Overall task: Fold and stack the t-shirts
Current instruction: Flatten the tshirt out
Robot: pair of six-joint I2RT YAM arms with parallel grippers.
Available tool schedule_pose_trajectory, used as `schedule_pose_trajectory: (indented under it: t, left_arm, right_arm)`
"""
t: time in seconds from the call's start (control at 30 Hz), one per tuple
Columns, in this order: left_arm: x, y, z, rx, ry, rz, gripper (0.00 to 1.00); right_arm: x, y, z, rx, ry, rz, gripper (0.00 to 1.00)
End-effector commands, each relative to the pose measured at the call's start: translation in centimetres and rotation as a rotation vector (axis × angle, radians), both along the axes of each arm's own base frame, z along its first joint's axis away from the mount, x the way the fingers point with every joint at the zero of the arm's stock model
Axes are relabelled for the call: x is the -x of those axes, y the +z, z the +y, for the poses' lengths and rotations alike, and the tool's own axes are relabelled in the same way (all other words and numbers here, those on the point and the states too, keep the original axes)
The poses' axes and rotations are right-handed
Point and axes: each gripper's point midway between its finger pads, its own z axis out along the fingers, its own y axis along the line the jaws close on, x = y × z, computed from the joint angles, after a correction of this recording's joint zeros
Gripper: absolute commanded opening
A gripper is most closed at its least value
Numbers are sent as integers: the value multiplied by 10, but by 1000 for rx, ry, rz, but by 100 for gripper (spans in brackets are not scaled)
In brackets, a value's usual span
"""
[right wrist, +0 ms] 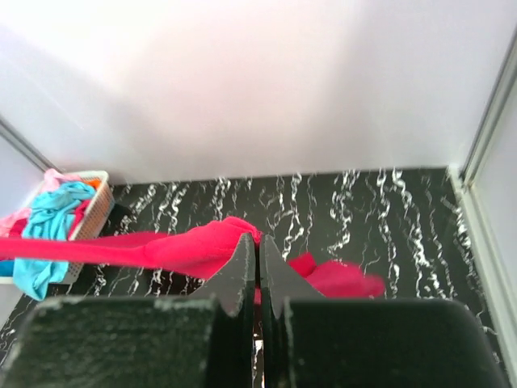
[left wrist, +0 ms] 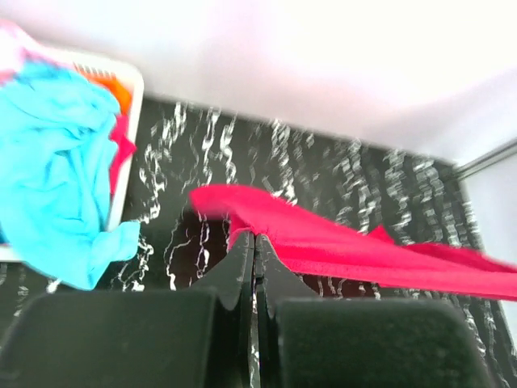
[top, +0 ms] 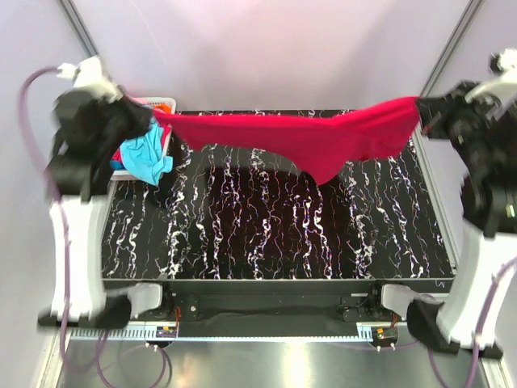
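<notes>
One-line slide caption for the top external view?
Left pincer and right pincer hold a crimson t-shirt stretched above the black table; turquoise t-shirt spills from the basket.

White basket [left wrist: 134, 82], black marbled table [top: 283, 234]

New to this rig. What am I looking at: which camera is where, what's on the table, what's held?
A two-armed robot is bolted at the near edge of a black marbled table. The wide picture looks down from above and behind the arms; the other two come from a camera on each wrist, so the dark wedges at the bottom are that arm's own fingers. The left claw and the right claw are each shut on one end of a red t-shirt, stretched in the air between them, sagging in the middle. At the far left a white basket holds more clothes, a turquoise t-shirt spilling over its side.
</notes>
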Motion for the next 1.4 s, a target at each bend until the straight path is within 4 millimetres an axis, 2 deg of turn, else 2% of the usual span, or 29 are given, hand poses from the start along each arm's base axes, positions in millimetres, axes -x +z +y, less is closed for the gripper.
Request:
schedule_pose_trajectory:
  t: [0.0,0.1,0.3,0.43,0.47,0.53,0.57,0.6,0.63,0.7,0.73,0.77,0.8,0.83,0.87,0.9,0.97,1.0,1.03,1.07,1.1,1.13,1.17,1.2,1.23,1.27,1.3,1.33,1.37]
  left_arm:
    - [79,51,9,-35,14,-210,0]
    - [122,61,12,-42,19,-277,0]
    - [150,75,15,-39,26,-343,0]
    - [126,81,21,-36,73,-318,0]
    - [106,76,22,-37,78,-291,0]
    - [84,71,28,-18,132,-271,0]
    - [56,60,27,-15,137,-227,0]
    - [41,53,26,1,138,-201,0]
    - [22,41,22,31,133,-157,0]
    - [-32,-4,12,42,130,-37,0]
    - [-49,-20,8,64,137,5,0]
    - [-66,-32,6,70,149,23,0]
    - [-97,-73,-3,71,151,113,0]
    - [-115,-84,-6,66,160,117,0]
    - [-131,-109,-11,58,165,166,0]
    - [-156,-146,-18,60,169,242,0]
    - [-182,-187,-23,56,189,303,0]
    - [-194,-198,-28,53,190,308,0]
    - [-213,-246,-29,34,212,373,0]
    - [-223,-261,-30,37,220,390,0]
    - [-239,-265,-33,43,218,377,0]
    - [-250,-301,-31,23,242,420,0]
    - [-258,-312,-31,19,245,425,0]
    - [-272,-304,-31,11,245,388,0]
    - [-280,-327,-29,-5,258,405,0]
    - [-286,-326,-30,-8,250,387,0]
    - [-293,-321,-30,-10,251,361,0]
    - [-301,-319,-28,-9,263,326,1]
    - [-304,-319,-26,-10,265,314,2]
  right_arm:
    - [43,16,1,41,-13,-77,0]
    - [68,31,4,52,-14,-136,0]
    - [98,65,5,87,-26,-255,0]
    - [84,86,-2,99,-59,-316,0]
    - [75,87,-8,99,-84,-319,0]
    - [45,80,-15,100,-102,-287,0]
    - [25,72,-20,99,-117,-267,0]
    - [7,62,-22,89,-121,-240,0]
    - [-31,35,-27,80,-122,-178,0]
    - [-69,1,-29,43,-114,-114,0]
    - [-106,-39,-32,25,-110,-43,0]
    - [-123,-60,-32,-5,-103,-6,0]
    - [-154,-102,-35,-19,-107,60,0]
    - [-169,-122,-35,-32,-102,89,0]
    - [-184,-143,-36,-45,-101,122,0]
    - [-211,-184,-40,-55,-105,191,0]
    - [-237,-223,-40,-71,-92,256,0]
    - [-257,-265,-40,-80,-87,329,0]
    - [-271,-268,-39,-81,-72,322,0]
    - [-282,-281,-36,-90,-44,344,0]
    - [-298,-319,-33,-100,-31,405,0]
    - [-314,-308,-31,-102,-4,369,0]
    - [-322,-314,-24,-117,41,375,0]
    - [-333,-338,-20,-126,69,406,0]
    - [-343,-321,-12,-137,119,365,0]
    - [-351,-322,-10,-136,132,354,0]
    - [-359,-339,-8,-140,142,374,0]
    - [-369,-320,-8,-140,147,331,5]
    - [-373,-318,-5,-138,168,326,18]
